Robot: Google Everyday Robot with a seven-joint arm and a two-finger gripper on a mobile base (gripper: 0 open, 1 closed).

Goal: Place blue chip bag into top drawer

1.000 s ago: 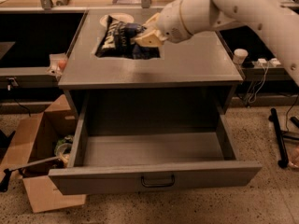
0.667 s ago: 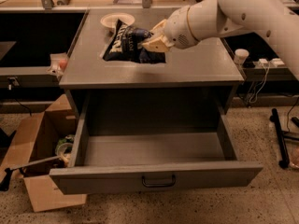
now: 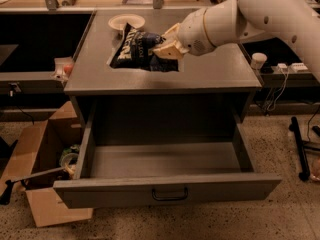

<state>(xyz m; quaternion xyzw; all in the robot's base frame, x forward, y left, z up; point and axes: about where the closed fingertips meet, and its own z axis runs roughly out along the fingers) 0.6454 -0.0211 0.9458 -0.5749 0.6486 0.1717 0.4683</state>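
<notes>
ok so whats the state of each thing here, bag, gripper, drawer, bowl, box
crinkled navy-blue foil chip bag: gripped, tilted up over the grey cabinet top
two-finger gripper: shut on the bag's right side
wide grey metal top drawer: pulled open, nothing inside
cream round bowl: upright on the cabinet top, behind the bag
brown cardboard box: open, on the floor left of the drawer

White rounded arm (image 3: pixel 260 11), dark screws (image 3: pixel 266 20); cream claw (image 3: pixel 163 48) at tip, over cabinet top (image 3: pixel 210 73).
</notes>
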